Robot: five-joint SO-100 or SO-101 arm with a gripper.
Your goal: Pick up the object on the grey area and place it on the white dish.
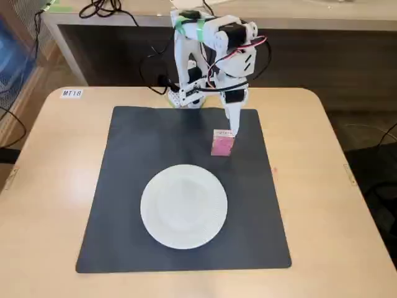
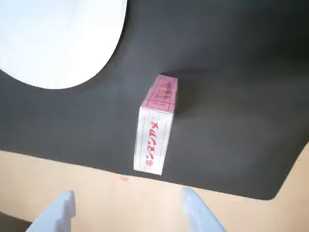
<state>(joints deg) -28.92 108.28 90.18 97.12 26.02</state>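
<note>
My claw [image 2: 128,212] spread wide and holding nothing, hovering above the pink box [image 1: 222,143] standing on the grey mat [image 1: 124,161], just behind the white dish [image 1: 183,206], mat on the wooden counter [image 1: 335,205]

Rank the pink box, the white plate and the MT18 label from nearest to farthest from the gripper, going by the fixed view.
1. Pink box: on the grey mat, right at the gripper tips.
2. White plate: on the mat, lower in the view, left of the box.
3. MT18 label: on the bare wooden tabletop, far left corner.
</note>
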